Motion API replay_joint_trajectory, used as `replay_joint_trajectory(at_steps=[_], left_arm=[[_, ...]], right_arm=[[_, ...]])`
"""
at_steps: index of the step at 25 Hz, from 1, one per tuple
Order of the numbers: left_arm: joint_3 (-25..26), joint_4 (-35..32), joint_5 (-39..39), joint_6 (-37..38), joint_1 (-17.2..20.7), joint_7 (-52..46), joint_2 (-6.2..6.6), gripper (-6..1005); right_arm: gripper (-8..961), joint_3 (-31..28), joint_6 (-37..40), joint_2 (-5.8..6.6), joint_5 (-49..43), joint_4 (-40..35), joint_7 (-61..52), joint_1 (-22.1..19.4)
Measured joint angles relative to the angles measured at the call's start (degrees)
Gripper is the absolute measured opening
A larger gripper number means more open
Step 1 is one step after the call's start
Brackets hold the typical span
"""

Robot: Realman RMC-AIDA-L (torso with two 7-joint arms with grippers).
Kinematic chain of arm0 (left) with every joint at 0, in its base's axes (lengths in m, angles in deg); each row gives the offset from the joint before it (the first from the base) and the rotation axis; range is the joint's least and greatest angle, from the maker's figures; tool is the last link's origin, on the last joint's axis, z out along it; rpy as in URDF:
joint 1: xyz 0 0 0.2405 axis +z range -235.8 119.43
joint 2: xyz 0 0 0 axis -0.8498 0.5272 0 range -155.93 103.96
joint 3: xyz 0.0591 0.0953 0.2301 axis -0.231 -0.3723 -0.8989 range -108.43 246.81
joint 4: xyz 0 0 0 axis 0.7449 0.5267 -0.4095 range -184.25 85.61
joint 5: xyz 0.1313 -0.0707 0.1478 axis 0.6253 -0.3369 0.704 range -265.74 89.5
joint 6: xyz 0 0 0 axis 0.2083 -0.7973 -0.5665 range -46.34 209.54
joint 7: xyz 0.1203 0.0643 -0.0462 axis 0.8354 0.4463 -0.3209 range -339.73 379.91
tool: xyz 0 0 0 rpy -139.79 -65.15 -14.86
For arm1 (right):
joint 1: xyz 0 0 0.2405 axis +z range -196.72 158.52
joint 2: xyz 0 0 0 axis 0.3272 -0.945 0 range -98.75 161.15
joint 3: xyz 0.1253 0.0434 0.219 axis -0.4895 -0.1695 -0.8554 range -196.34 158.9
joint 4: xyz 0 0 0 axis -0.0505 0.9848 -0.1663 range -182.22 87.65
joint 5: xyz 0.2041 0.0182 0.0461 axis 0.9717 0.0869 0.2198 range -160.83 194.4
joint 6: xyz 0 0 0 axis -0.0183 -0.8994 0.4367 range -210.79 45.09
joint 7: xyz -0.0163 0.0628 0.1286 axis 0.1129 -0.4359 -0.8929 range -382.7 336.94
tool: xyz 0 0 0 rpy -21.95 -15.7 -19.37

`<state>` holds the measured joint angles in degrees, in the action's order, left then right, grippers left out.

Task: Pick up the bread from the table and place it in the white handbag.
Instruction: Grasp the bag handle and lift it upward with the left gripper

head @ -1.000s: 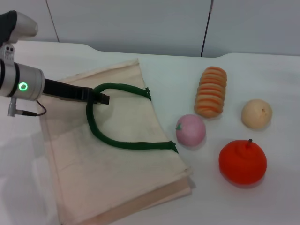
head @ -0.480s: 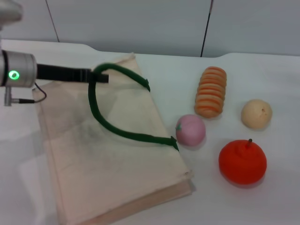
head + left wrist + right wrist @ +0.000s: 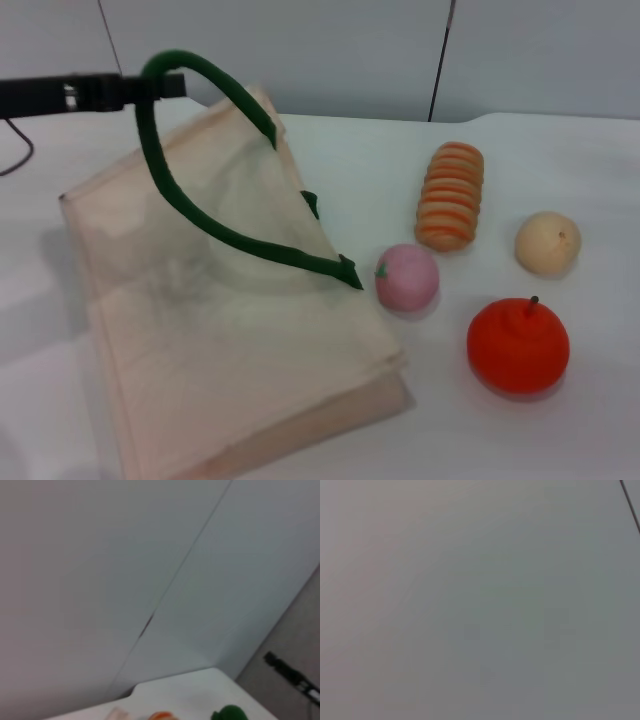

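The bread [image 3: 452, 195], a ribbed orange and tan loaf, lies on the white table [image 3: 580, 150] to the right of the white handbag [image 3: 230, 360]. My left gripper [image 3: 170, 85] is at the upper left, shut on the bag's upper dark green handle [image 3: 215, 235]. It holds the handle raised, so the bag's top side is pulled up off the table. A bit of the green handle [image 3: 230, 714] shows in the left wrist view. The right gripper is out of view; its wrist view shows only a grey wall.
A pink peach-like ball [image 3: 407, 277] lies just right of the bag's edge. A pale beige ball [image 3: 547, 243] and a red-orange fruit [image 3: 518, 345] lie further right. A grey wall stands behind the table.
My left gripper has risen with the green handle, lifting the bag's upper layer and opening its mouth. The bread and the fruits have not moved.
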<state>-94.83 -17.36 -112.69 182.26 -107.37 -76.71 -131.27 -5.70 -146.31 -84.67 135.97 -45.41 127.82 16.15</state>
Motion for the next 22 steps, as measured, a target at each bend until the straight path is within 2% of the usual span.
replay_joint_trajectory(at_steps=[4, 9, 15, 22], left_arm=[[-0.07, 4.14, -2.22, 7.27, 0.18, 1.8, 0.41, 118], [-0.07, 5.18, -2.03, 11.54, 0.25, 1.48, 1.62, 119], [-0.07, 5.2, -1.73, 12.93, 0.0, 1.44, 1.97, 120], [-0.07, 4.97, -1.0, 13.01, -0.96, 0.95, 2.01, 122]], right_arm=[[893, 0.28, 0.0, 0.03, -0.14, -0.05, -0.82, 0.0], [893, 4.25, 0.74, 0.12, -4.0, -3.16, -8.05, 0.08], [893, 9.33, 1.59, 0.39, -20.94, -13.34, -26.14, 1.18], [893, 15.66, 2.06, 0.57, -45.39, -25.98, -48.73, 7.59]])
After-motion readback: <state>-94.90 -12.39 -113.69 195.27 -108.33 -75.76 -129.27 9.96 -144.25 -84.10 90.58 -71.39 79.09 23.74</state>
